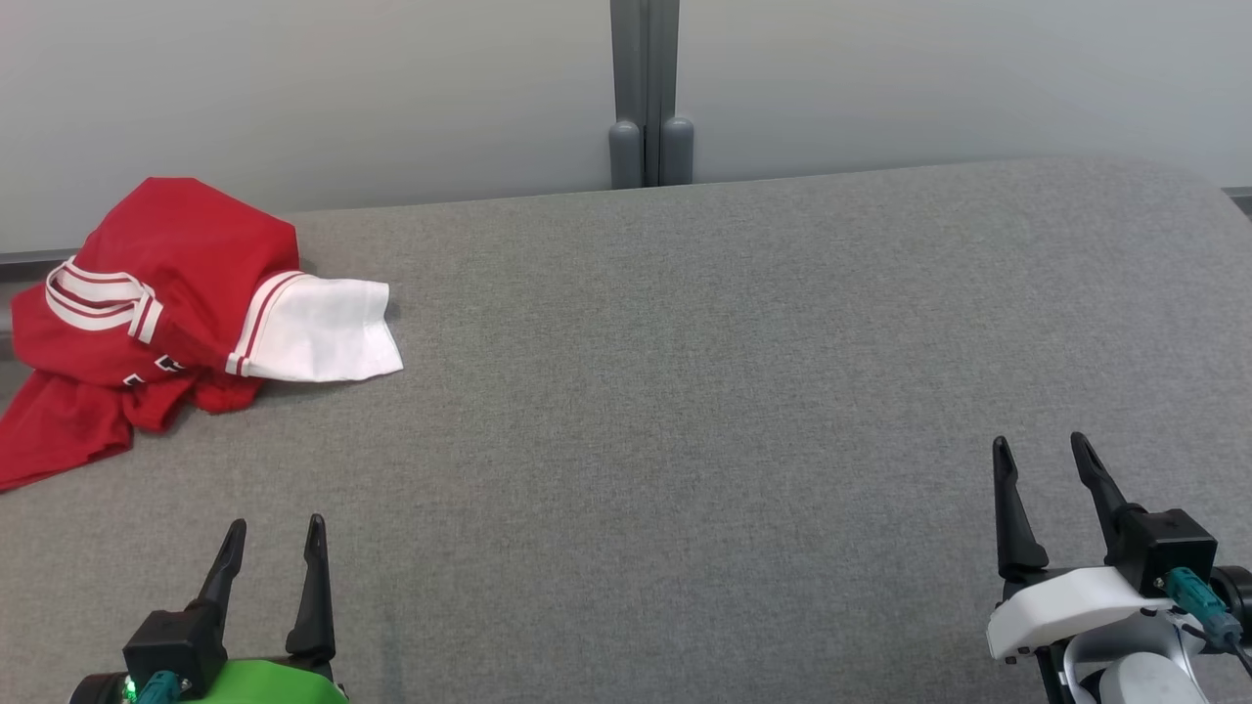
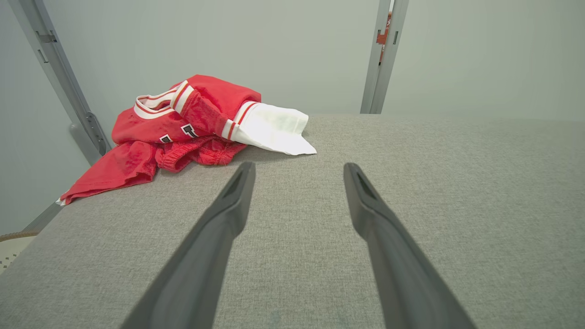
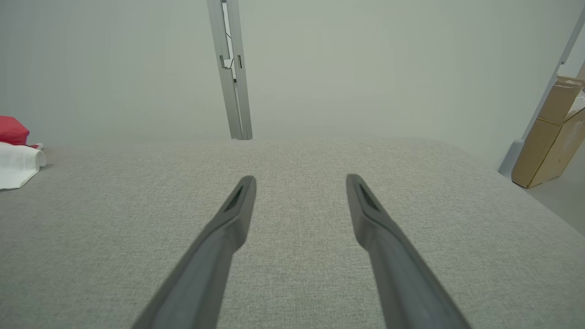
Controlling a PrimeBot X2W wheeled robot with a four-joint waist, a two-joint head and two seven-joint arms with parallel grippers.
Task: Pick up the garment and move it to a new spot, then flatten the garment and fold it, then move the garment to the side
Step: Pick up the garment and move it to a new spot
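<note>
The left gripper (image 1: 275, 526) sits at the lower left of the head view. Its two dark fingers (image 2: 215, 237) stand apart, with nothing between them. Bare grey table surface (image 1: 685, 391) shows in the gap. The fingertips hang above the cloth covering and touch no object.

The right gripper (image 1: 1039, 442) sits at the lower right of the head view. Its fingers (image 3: 388, 256) are likewise spread, and the gap holds nothing. Both sets of fingers point toward the far edge of the table.

The garment (image 1: 176, 284) lies in a crumpled heap at the far left corner of the table. It is a red shirt with a white sleeve and red-and-white striped trim at the collar and cuff. The white sleeve lies on the side of the heap nearest the table's middle. One red edge trails toward the near left edge of the table. The garment is ahead of the left gripper and apart from it. It is well apart from the right gripper.

A pale wall stands behind the table. A grey vertical post (image 1: 646, 98) rises against the wall at the far edge. In the right wrist view, a cardboard box (image 3: 544, 146) stands on the floor beyond the table's right side.
</note>
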